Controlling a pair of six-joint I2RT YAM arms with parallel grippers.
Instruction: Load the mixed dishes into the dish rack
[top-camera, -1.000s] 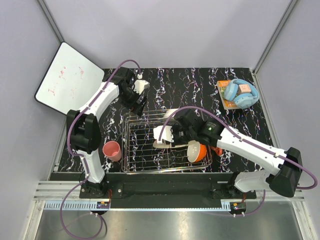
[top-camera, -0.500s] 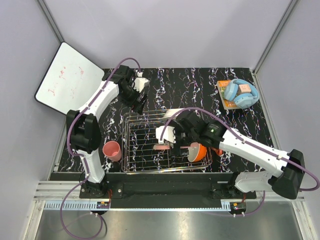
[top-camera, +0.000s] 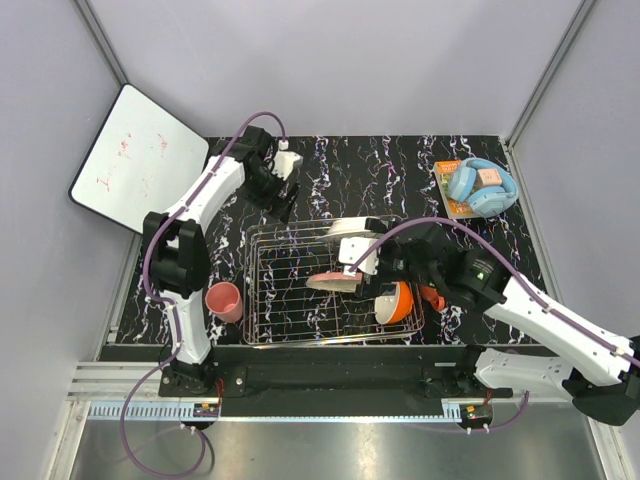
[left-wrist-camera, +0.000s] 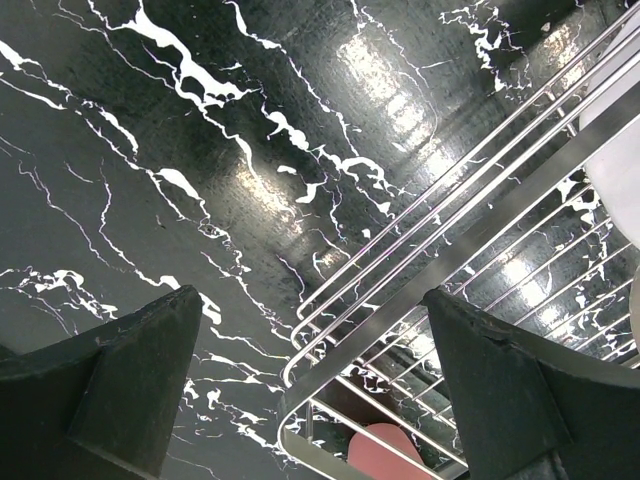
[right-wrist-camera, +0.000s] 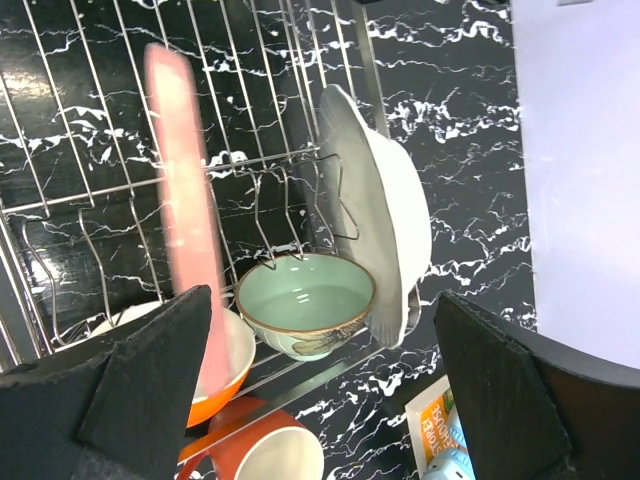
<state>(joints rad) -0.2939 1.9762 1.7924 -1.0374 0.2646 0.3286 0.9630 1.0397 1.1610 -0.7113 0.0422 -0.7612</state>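
The dish rack (top-camera: 290, 300) holds the pink plate (top-camera: 328, 283), which leans on edge among the tines. The white plate (right-wrist-camera: 375, 215) stands at the rack's far side. In front of it sits the mint-green bowl (right-wrist-camera: 305, 305), with the orange bowl (top-camera: 393, 302) beside it. The orange mug (top-camera: 433, 297) lies on the table at the rack's right edge. The pink cup (top-camera: 224, 300) stands left of the rack. My right gripper (top-camera: 362, 265) hangs open over the bowls, holding nothing. My left gripper (top-camera: 283, 198) is open above the rack's far-left corner (left-wrist-camera: 400, 280).
Light-blue headphones (top-camera: 482, 187) lie on a small box at the far right. A white board (top-camera: 140, 155) leans at the far left. A pink shape (left-wrist-camera: 388, 448) shows through the rack wires in the left wrist view.
My right gripper opened, let go of the pink plate and drew back to the right. The plate now rests in the rack. My left gripper shifted slightly away from the rack.
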